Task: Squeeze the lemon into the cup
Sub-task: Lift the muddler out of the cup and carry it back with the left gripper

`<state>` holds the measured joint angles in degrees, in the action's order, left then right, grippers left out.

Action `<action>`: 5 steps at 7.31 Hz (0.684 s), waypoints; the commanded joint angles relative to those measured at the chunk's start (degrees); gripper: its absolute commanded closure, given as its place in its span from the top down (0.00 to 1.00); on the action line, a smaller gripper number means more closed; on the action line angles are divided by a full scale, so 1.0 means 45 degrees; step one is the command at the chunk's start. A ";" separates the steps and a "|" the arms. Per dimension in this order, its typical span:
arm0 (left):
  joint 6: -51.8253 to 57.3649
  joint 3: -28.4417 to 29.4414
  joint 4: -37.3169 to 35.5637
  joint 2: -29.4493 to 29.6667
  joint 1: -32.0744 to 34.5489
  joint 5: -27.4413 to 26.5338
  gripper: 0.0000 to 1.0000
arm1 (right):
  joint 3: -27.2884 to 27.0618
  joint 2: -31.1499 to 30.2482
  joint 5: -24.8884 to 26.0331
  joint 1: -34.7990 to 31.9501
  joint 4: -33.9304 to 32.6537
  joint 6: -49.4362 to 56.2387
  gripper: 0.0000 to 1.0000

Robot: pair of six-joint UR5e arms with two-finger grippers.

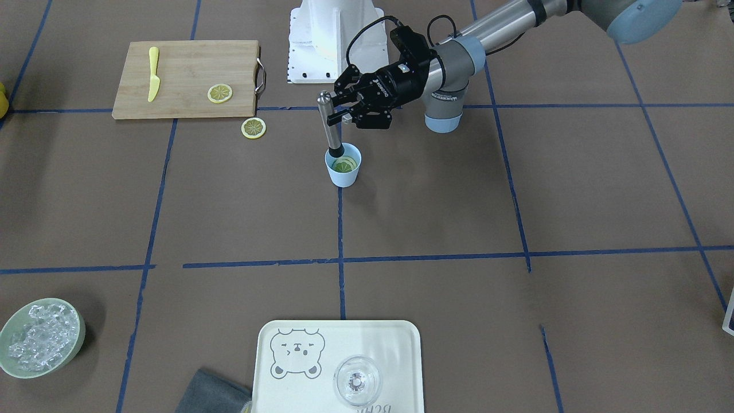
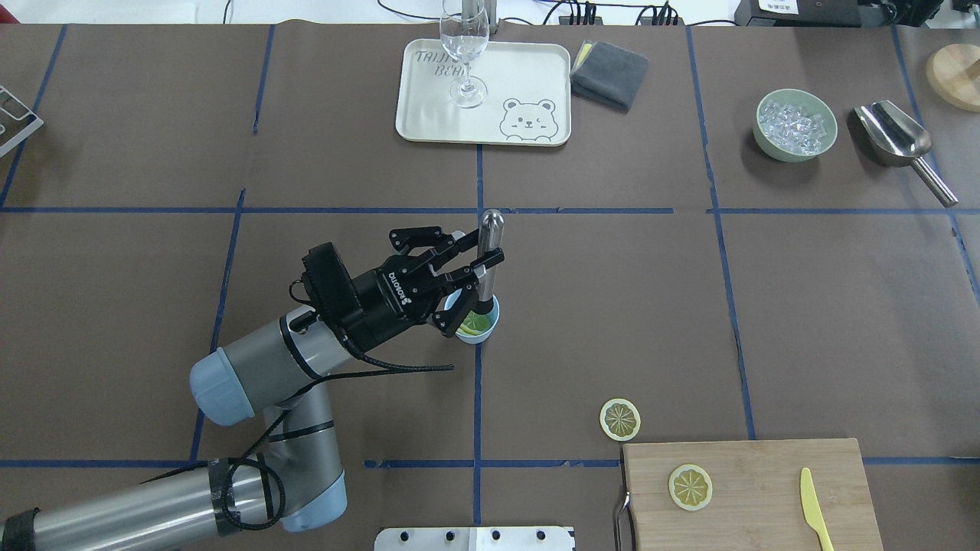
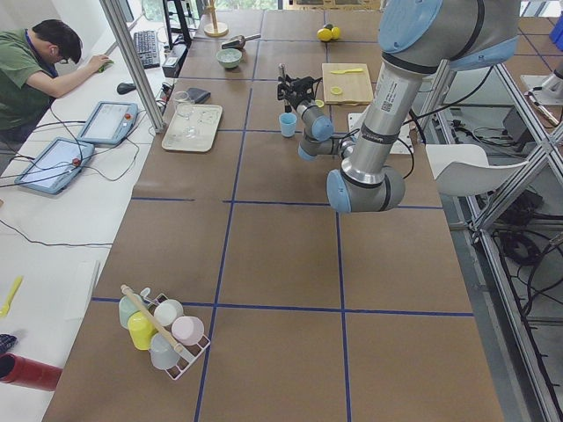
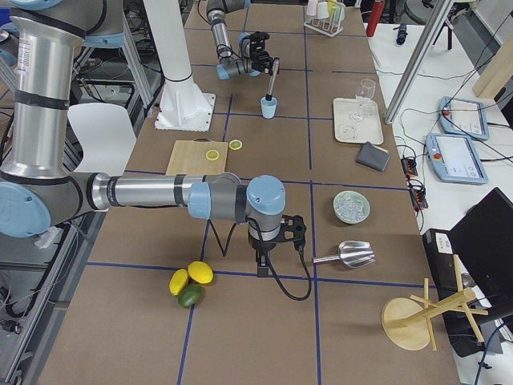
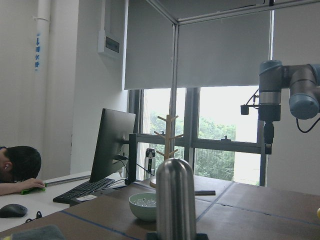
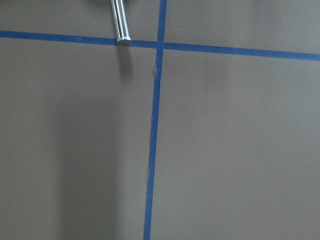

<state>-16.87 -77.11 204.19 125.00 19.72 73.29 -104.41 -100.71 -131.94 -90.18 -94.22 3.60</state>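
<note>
L gripper [image 2: 478,274] clamped on a brushed-steel rod muddler [image 1: 329,129] held over the small light blue plastic cup [image 1: 344,175].

Nearest robot: bamboo cutting board [image 2: 766,497] w/ a thin round yellow toy lemon slice [image 2: 690,487] lying flat, segment face up, plus a yellow plastic knife [image 2: 815,519], long axis near-to-far. 2nd slice [image 2: 619,419] lies flat on the brown table [image 2: 612,306] just off the board's corner. Mid-table: cup upright, mouth up, w/ a 3rd slice [image 1: 346,167] inside, pale face up, abt flat. Muddler's long axis is near upright, black tip down at the cup's mouth. In overhead view a gripper finger covers the cup's far rim; no. of slices inside can't be told. Far: cream bear-print tray [image 2: 536,69] w/ a clear stemmed glass [image 2: 465,46], rim cut off by frame edge. R gripper [image 4: 260,265] is small, seen side-on only; can't tell if its jaws are apart or together.
</note>
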 commanded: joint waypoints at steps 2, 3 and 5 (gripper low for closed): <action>-0.1524 -0.0772 -0.1132 -0.0411 0.1120 0.0002 0.00 | 0.0019 -0.0003 -0.0035 0.0000 0.0000 0.0000 1.00; -0.1951 -0.1412 -0.2491 -0.0974 0.1628 0.0080 0.00 | 0.0000 -0.0003 -0.0035 0.0000 0.0000 0.0000 1.00; -0.2710 -0.3014 -0.6216 -0.1604 0.2275 0.0159 0.00 | 0.0000 0.0055 -0.0035 0.0000 0.0000 0.0000 1.00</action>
<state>-26.39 -86.72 186.15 119.23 28.17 73.80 -104.40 -100.66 -132.10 -90.18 -94.22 3.60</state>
